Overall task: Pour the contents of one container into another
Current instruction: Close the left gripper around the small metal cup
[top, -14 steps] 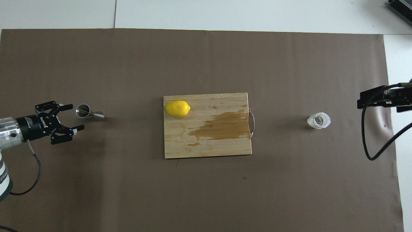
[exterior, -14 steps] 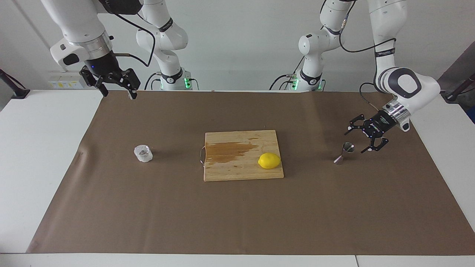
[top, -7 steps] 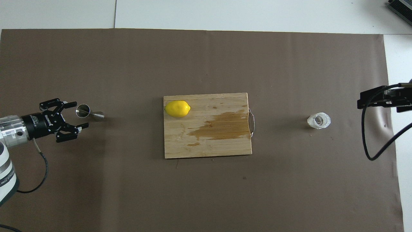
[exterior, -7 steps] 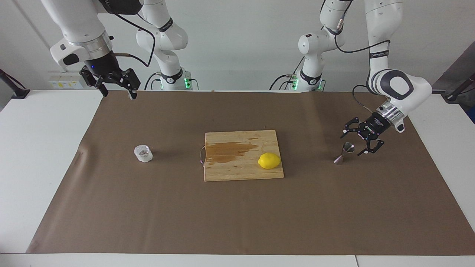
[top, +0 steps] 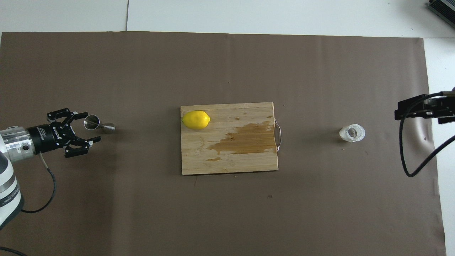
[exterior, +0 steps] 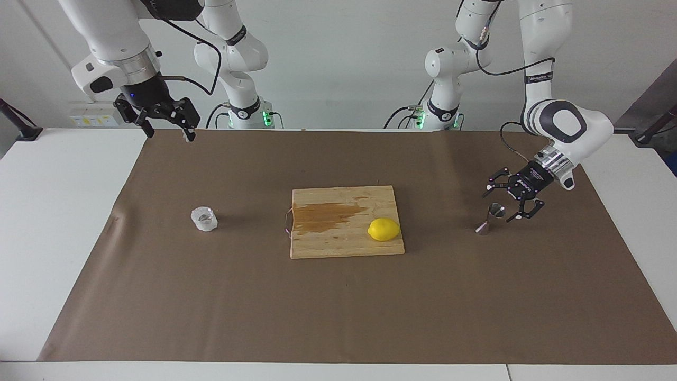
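Note:
The small faceted glass cup (exterior: 204,219) (top: 352,133) stands on the brown mat toward the right arm's end, with something dark showing inside it. The steel jigger (exterior: 491,218) (top: 96,124) stands upright toward the left arm's end. My left gripper (exterior: 497,207) (top: 91,127) is low and open, one fingertip on each side of the jigger's upper cone, not closed on it. My right gripper (exterior: 170,134) (top: 423,107) waits open in the air over the mat's edge on its own side, well apart from the cup.
A wooden cutting board (exterior: 338,243) (top: 231,163) with a wet stain lies at mid-table, its wire handle toward the cup. A lemon (exterior: 384,229) (top: 196,120) sits on the board's corner toward the jigger. The mat (exterior: 338,307) covers most of the table.
My left gripper has moved in toward the jigger, still open, so its fingertips now flank the upper cone. The right arm, cup, jigger and lemon have not moved.

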`<state>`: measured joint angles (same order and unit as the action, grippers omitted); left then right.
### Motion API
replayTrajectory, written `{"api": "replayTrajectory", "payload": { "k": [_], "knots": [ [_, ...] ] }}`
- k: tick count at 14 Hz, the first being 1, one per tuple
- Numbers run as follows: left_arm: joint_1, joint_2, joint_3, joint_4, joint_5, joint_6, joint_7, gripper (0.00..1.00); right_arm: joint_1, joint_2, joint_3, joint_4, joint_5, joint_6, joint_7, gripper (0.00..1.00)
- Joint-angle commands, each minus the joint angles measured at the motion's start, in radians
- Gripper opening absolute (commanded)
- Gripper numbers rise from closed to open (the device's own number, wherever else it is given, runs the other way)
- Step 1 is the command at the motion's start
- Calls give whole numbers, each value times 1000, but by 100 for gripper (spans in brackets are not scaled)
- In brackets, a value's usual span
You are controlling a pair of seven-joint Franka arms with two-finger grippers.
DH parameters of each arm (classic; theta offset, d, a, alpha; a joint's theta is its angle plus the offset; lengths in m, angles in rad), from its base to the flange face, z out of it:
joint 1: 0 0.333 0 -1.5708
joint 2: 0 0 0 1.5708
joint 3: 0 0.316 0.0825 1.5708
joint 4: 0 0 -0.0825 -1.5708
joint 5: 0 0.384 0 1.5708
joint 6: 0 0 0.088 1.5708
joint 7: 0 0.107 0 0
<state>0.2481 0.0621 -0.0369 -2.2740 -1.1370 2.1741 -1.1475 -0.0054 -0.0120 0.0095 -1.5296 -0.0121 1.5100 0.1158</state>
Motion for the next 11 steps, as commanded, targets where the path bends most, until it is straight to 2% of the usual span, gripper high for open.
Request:
{"api": "replayTrajectory", "payload": {
  "k": [1,5,11],
  "knots": [
    [-24,-30,6,-33,-24,36,17,100,-8,-3,6,6,11,-17,-21,100],
    [-24,-28,8,-30,-24,42,17,100,-8,-5,6,6,11,-17,-21,100],
    [-24,-28,8,-30,-24,42,17,85,-8,-5,6,6,11,-17,-21,100]
  ]
}}
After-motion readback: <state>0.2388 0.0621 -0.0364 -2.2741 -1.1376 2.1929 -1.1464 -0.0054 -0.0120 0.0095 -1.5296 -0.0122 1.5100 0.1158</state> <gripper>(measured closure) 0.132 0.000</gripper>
